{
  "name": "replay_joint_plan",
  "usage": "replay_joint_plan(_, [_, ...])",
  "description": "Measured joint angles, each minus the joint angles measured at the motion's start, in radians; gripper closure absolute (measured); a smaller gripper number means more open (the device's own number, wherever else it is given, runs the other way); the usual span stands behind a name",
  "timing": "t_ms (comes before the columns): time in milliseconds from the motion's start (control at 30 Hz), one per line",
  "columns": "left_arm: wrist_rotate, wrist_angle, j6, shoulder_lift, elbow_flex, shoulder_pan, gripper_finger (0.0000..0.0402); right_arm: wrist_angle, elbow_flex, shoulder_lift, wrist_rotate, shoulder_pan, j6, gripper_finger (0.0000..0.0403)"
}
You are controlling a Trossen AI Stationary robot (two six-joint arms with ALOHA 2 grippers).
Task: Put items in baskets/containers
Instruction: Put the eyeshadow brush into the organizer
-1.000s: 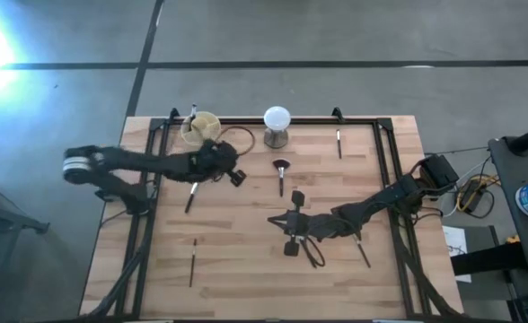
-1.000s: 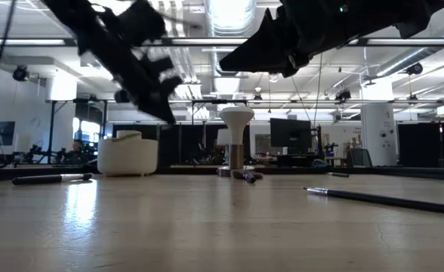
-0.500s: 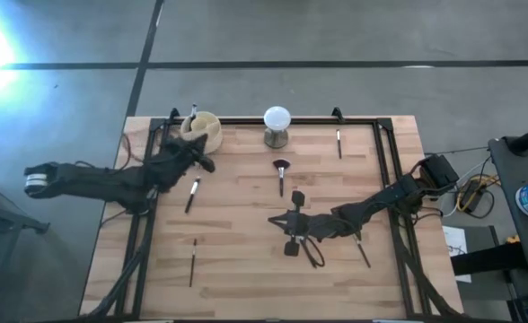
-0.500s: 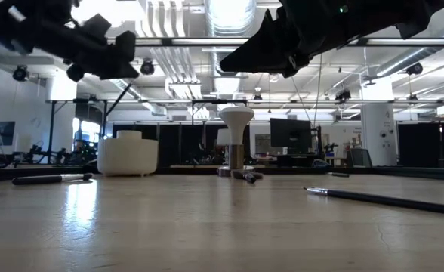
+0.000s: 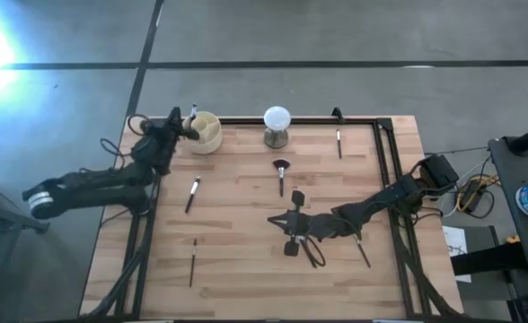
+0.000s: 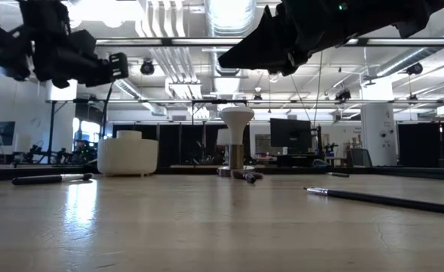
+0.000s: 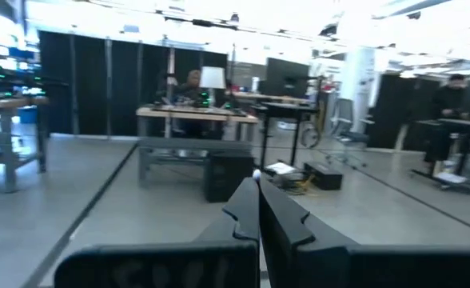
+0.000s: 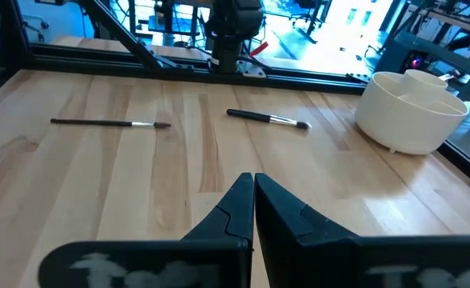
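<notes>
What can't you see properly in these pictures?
- Inside the cup: too small in the high view; its wall hides it in the low view.
- The brush near the right gripper: the arm partly covers it in the high view.
- The table: absent from the left wrist view.

Left arm stretched from the high view's left edge toward upper left, dark two-finger left end effector (image 5: 190,133) closed, raised. Right arm reaches in from the right edge to lower centre, right end effector (image 5: 277,218) closed, fingers pressed together.
</notes>
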Motion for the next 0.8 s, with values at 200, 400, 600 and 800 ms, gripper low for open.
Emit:
replay_joint_plan(200, [0.142, 0.009, -0.075, 0.098, 0.02, 0.174, 0.0402, 0.004, 0.0, 0.0, 0.0, 0.0, 0.003, 0.0394])
replay_joint_plan(400, [0.198, 0.134, -0.036, 0.222, 0.059, 0.217, 0.0401, 0.053, 0.0, 0.0, 0.0, 0.0, -0.01, 0.0394])
replay_joint_plan(600, [0.205, 0.202, 0.032, 0.366, 0.119, 0.237, 0.0401, 0.074, 0.0, 0.0, 0.0, 0.0, -0.049, 0.0394])
replay_joint_plan(800, [0.211, 0.254, 0.053, 0.497, 0.155, 0.263, 0.0401, 0.082, 0.0, 0.0, 0.0, -0.001, -0.102, 0.0394])
